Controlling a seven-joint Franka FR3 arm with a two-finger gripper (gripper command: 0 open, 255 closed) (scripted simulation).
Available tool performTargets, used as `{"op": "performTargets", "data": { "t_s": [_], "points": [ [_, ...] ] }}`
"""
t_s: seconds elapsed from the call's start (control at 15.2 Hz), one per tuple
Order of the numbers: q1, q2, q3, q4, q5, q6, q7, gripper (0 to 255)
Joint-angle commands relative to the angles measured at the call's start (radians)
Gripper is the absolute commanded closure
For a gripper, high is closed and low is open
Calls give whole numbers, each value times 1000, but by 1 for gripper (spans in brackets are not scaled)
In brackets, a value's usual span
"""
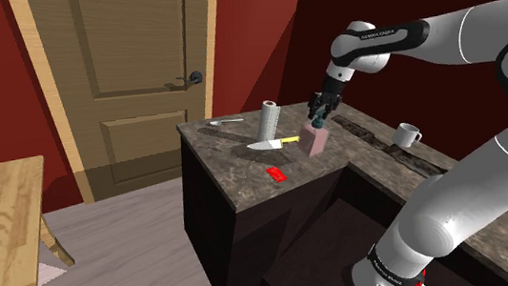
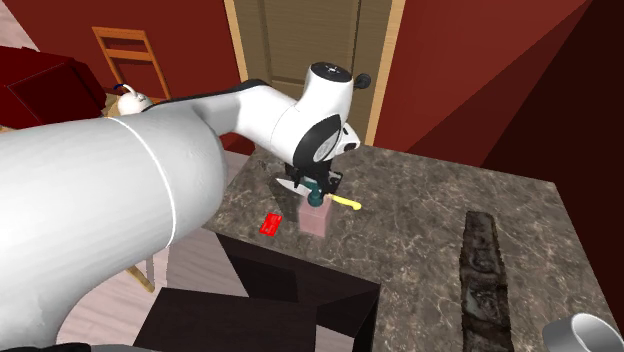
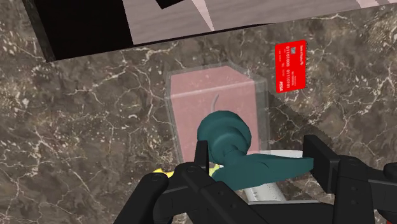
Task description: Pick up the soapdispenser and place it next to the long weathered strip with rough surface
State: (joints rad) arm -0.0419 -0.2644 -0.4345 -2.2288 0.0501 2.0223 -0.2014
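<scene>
Right now the grasp is the step in hand. The soap dispenser (image 1: 320, 140), a pale pink see-through block with a teal pump on top, stands upright on the dark marbled counter (image 1: 230, 163). It is some way off from the long weathered strip (image 1: 386, 141), so it is not placed yet. The black gripper (image 1: 322, 111) hangs directly over the dispenser, pointing down. Seen from the hand's own camera, its fingers (image 3: 202, 156) stand wide apart with the teal pump (image 3: 222, 130) between them. The spout reaches toward one finger, but I can't tell whether either presses on it. Nothing looks lifted, as the block's base sits on the counter.

A yellow-handled knife (image 1: 276, 144) lies just beside the dispenser on the side away from the strip. A red card (image 1: 277, 172) lies farther out from the strip. A white mug (image 1: 406, 135) sits near the strip, on its other side.

To my eye the next move calls for closing squarely on the pump and lifting straight up. After that comes carrying the dispenser toward the strip and setting it down alongside, short of the mug.
</scene>
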Motion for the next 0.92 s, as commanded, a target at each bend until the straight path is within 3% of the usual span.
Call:
{"op": "performTargets", "data": {
  "t_s": [0.0,0.86],
  "points": [
    [1,-6,4,21,-3,-27,7,255],
    [3,-27,17,177,-11,-200,35,255]
  ]
}}
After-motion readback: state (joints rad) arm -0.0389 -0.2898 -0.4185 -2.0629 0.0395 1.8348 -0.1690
